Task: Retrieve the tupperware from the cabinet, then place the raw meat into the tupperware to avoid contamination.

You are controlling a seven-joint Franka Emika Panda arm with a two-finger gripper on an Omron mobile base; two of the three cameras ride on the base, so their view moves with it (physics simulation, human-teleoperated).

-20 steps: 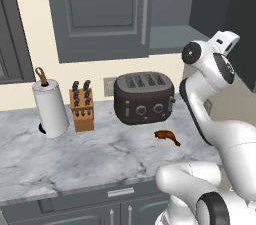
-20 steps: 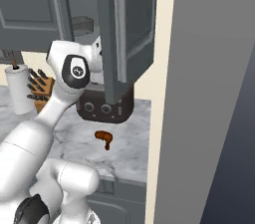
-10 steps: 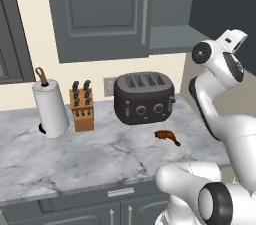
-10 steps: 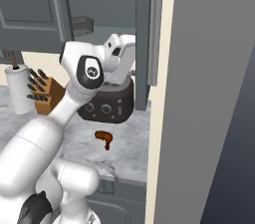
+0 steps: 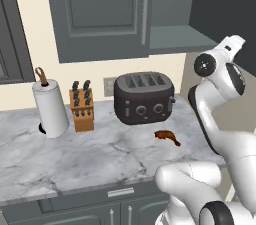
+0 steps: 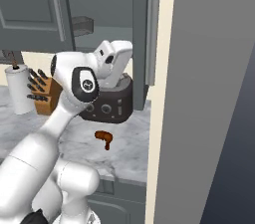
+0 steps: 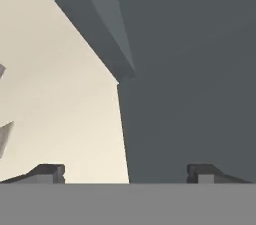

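The hand [image 7: 125, 171] stands wide open with nothing between its fingertips [image 7: 50, 171]; in the hand view it faces a dark grey panel of the cabinet [image 5: 110, 9] where that panel meets the cream wall [image 7: 55, 99]. In the base views the arm is raised at the right end of the tabletop [image 5: 75, 154], its wrist up near the cabinet's open right side. The right door [image 6: 142, 39] is swung out, its long silver bar handle [image 6: 153, 36] edge-on in the right base view; the left door is closed. A grey shelf [image 5: 182, 36] shows inside the open half, and I cannot make out the tupperware on it. The raw meat [image 5: 167, 136] lies on the marble tabletop, just in front of the black four-slot toaster [image 5: 144, 98] and apart from it. Left of the toaster stand a wooden knife block [image 5: 81, 106] and a white paper towel roll [image 5: 49, 106]. No lettering or brand mark can be read on anything.
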